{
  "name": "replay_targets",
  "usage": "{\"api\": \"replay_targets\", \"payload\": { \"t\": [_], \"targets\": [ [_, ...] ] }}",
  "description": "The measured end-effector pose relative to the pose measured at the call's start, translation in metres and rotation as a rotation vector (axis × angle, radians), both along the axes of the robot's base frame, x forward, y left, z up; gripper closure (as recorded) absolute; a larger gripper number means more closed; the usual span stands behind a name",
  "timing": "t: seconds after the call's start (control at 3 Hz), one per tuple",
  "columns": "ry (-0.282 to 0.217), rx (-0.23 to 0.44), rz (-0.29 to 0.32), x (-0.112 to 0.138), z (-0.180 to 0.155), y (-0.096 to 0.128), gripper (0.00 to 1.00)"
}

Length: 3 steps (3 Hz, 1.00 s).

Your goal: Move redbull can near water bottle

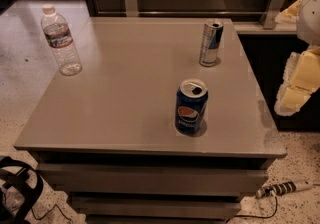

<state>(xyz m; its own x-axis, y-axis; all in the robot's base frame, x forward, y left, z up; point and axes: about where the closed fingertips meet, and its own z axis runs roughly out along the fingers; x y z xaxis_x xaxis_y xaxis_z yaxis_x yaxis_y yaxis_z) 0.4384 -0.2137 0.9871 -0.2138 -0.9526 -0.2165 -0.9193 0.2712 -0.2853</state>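
The desk [125,98] is a grey, flat-topped unit seen from its front edge. The redbull can [211,43] stands upright at about 2 o'clock from the desk's middle, near the far right corner, with its top opened. The water bottle [61,40] stands upright at about 10 o'clock, close to the left edge, capped. The two are well apart, with most of the desk's width between them. A Pepsi can [191,107] stands upright at about 4 o'clock, nearer the front and between the redbull can and the front edge.

The claw [299,85] hangs off the desk at 3 o'clock, beyond the right edge, touching nothing. It is released. On the floor at 5 o'clock lies a power strip [285,188].
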Motion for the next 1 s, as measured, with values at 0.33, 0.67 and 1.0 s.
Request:
{"api": "replay_targets", "payload": {
  "t": [0.33, 0.67, 1.0],
  "targets": [
    [-0.009, 0.009, 0.002, 0.006, 0.003, -0.003, 0.0],
    [-0.028, 0.055, -0.007, 0.032, 0.005, -0.02, 0.0],
    [-0.069, 0.157, -0.054, 0.068, 0.005, -0.05, 0.0]
  ]
}}
